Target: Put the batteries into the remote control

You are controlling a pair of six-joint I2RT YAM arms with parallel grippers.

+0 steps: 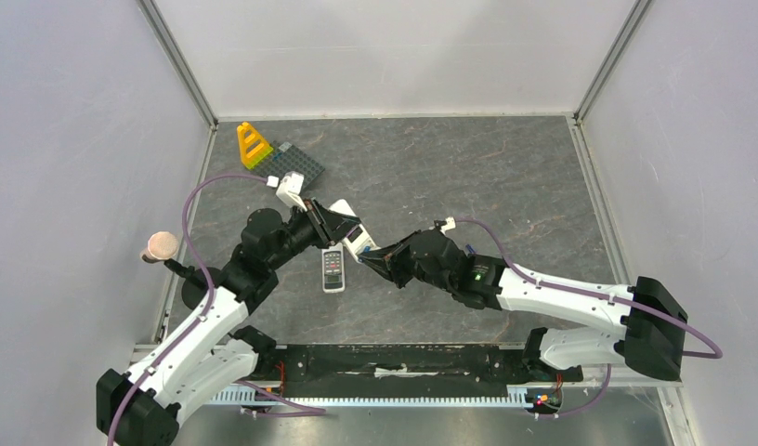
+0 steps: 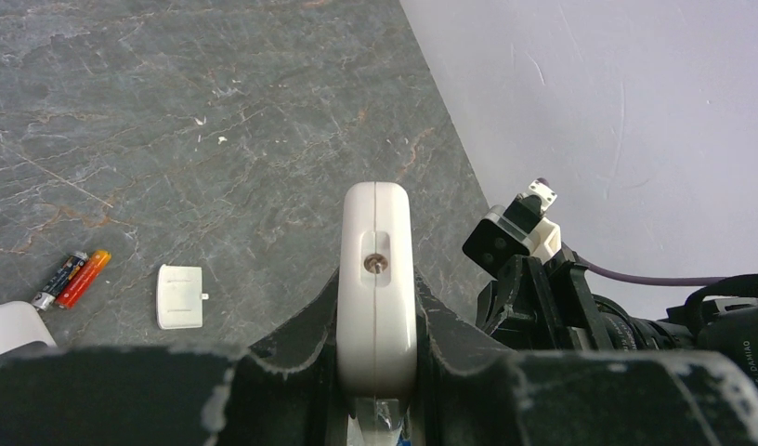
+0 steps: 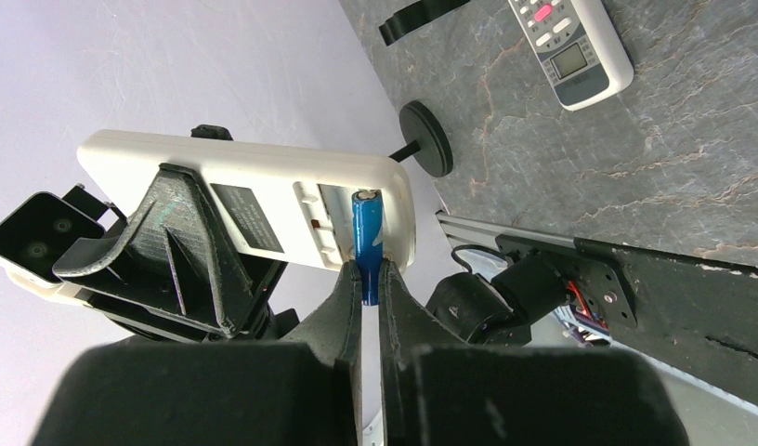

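Observation:
My left gripper [image 1: 343, 228] is shut on a white remote [image 2: 377, 288], holding it on edge above the table. In the right wrist view the remote [image 3: 245, 200] shows its open battery bay. My right gripper [image 3: 368, 274] is shut on a blue battery [image 3: 366, 232] whose far end sits inside that bay. In the top view the right gripper [image 1: 368, 258] meets the remote's near end. One red-orange battery [image 2: 84, 277] and one blue-purple battery [image 2: 61, 281] lie side by side on the table. The white battery cover [image 2: 180, 295] lies next to them. A fourth battery lies partly hidden by my right arm.
A second grey-white remote with buttons [image 1: 333, 269] lies on the table just below the grippers and also shows in the right wrist view [image 3: 570, 46]. A yellow toy [image 1: 254, 145] and a dark studded plate [image 1: 297, 165] sit at the back left. Enclosure walls surround the table.

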